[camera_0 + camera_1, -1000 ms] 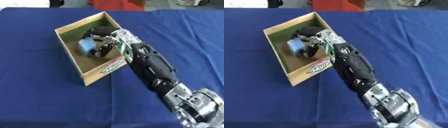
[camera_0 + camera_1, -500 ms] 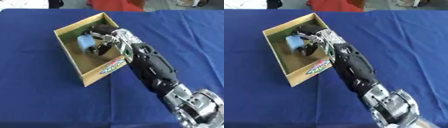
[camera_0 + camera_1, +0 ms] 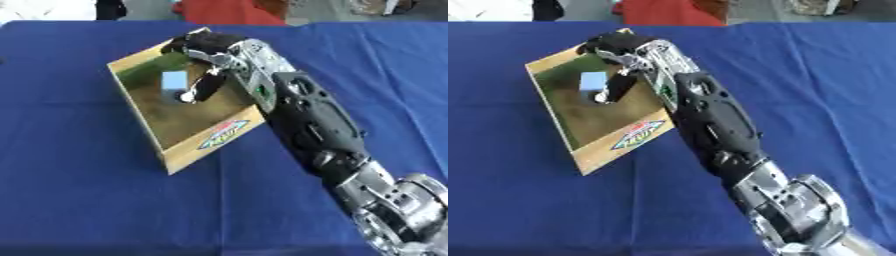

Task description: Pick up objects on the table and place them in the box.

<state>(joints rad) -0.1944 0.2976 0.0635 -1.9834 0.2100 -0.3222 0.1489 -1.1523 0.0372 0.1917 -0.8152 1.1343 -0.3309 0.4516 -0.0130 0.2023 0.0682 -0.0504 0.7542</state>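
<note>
Right now the blue-covered worktop point(image 3: 79, 190) carries an open cardboard box point(image 3: 210, 142) turned at an angle, a coloured label on its near wall. Over its right wall the right arm reaches in from the lower right, and the right robot hand point(image 3: 214, 55) hangs above the far end of the box with its fingers point(image 3: 203, 87) stretched out and spread wide open, gripping nothing. Down on the box floor lies a small light-blue block point(image 3: 174, 80), just beside those fingertips.
</note>
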